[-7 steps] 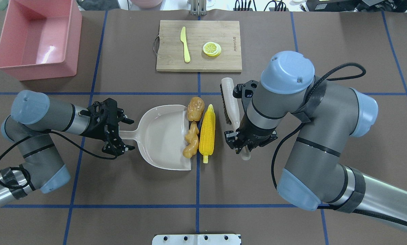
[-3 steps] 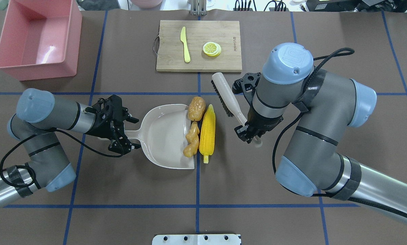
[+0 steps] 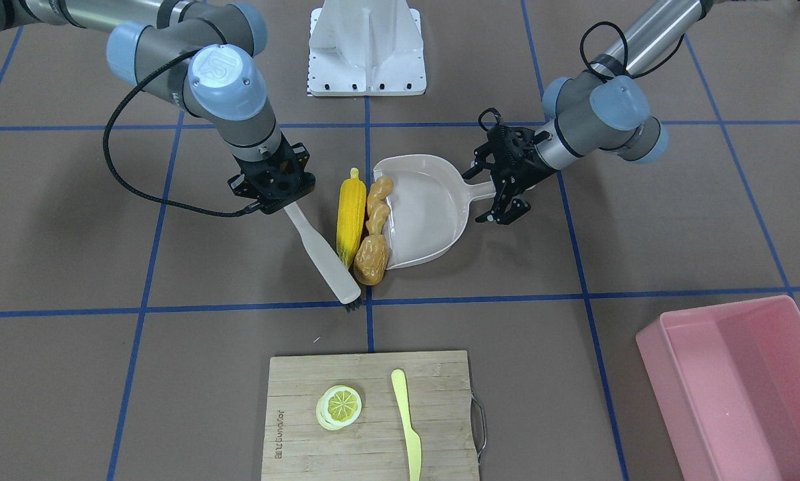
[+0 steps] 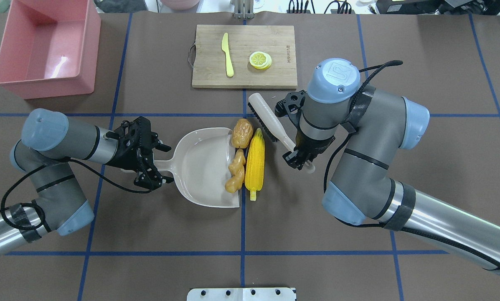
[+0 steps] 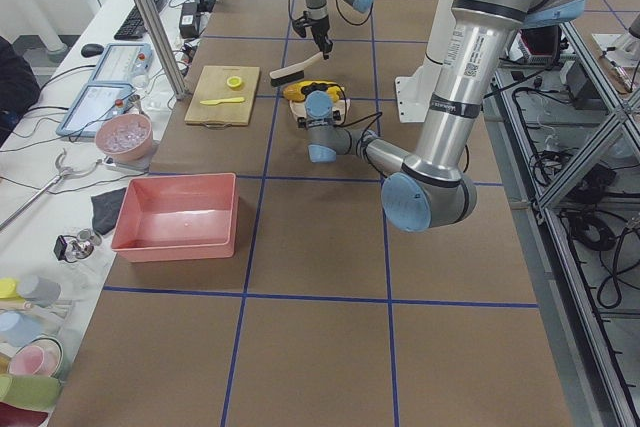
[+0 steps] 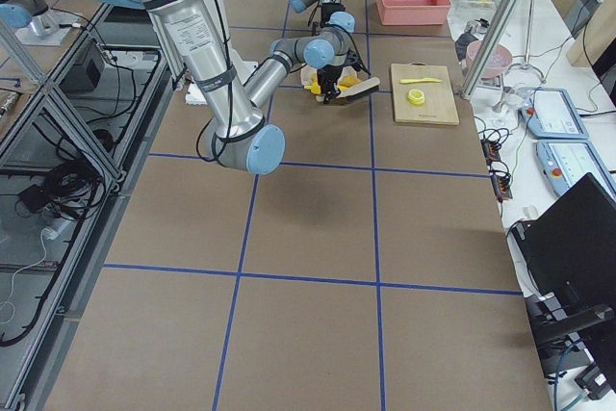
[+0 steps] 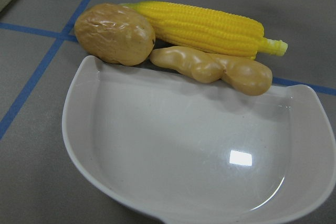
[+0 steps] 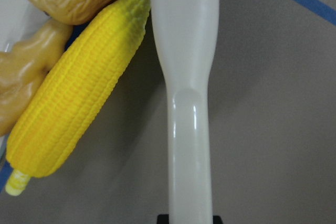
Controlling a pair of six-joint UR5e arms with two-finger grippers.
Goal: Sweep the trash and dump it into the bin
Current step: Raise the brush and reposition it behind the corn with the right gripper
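Corn (image 4: 254,164) between right jaws' brush (image 4: 266,121) — and dustpan by open left jaws.

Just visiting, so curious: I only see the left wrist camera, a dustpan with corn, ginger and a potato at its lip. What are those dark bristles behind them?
Observer: They belong to a white brush, whose handle is held by the right gripper.
Visitor: Where does it all end up?
Observer: A pink bin stands at the robot's far left, apart from the dustpan.
Visitor: Anything else out there?
Observer: A cutting board bearing a yellow knife and a lemon slice.
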